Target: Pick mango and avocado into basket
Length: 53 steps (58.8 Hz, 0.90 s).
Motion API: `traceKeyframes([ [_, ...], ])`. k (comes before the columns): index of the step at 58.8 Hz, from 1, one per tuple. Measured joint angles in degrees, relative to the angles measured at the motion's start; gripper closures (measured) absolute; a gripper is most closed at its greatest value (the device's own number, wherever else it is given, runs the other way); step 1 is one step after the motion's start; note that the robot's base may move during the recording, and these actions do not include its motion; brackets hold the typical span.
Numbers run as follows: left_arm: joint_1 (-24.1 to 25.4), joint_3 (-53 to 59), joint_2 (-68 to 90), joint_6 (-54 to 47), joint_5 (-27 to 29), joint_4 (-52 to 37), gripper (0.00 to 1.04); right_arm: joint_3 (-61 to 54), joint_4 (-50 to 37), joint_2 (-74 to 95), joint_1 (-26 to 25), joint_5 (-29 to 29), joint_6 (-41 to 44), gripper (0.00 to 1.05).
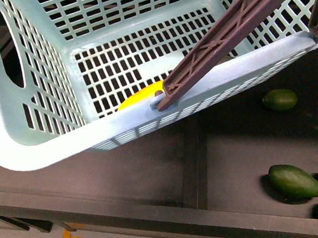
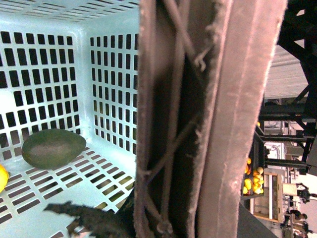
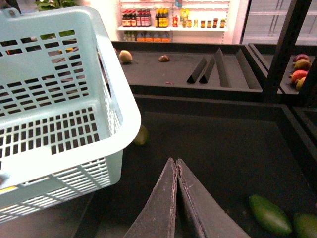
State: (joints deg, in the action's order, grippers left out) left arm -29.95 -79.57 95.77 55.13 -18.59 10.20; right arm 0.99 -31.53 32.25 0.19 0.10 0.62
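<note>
One basket (image 1: 50,145): light teal, slotted sides and floor, tilted above a dark display shelf (image 1: 152,169), filling most of the front view.
Handle (image 1: 229,35): brown, ribbed, crossing the basket's near rim; in the left wrist view it fills the middle of the picture, very close.
Left pincer: cannot tell whether it is wide or narrow; its fingers are not clearly seen.
Right pincer (image 3: 177,166): dark fingers pressed together, holding nothing, beside the basket.
Mango (image 1: 140,95): bright yellow, inside the basket, against its near wall.
Avocado (image 2: 53,148): dark green, lying on the basket floor near a corner.
Loose avocados (image 1: 295,180): several on the shelf, outside the basket.
</note>
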Motion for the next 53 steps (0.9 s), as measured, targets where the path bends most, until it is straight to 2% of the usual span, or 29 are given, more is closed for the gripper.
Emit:
traceKeyframes([
  [53,0.0,-0.02,0.0,0.0,-0.02,0.0,0.89,-0.02,20.13,-20.87,0.0,-0.09,-0.02,1.03],
])
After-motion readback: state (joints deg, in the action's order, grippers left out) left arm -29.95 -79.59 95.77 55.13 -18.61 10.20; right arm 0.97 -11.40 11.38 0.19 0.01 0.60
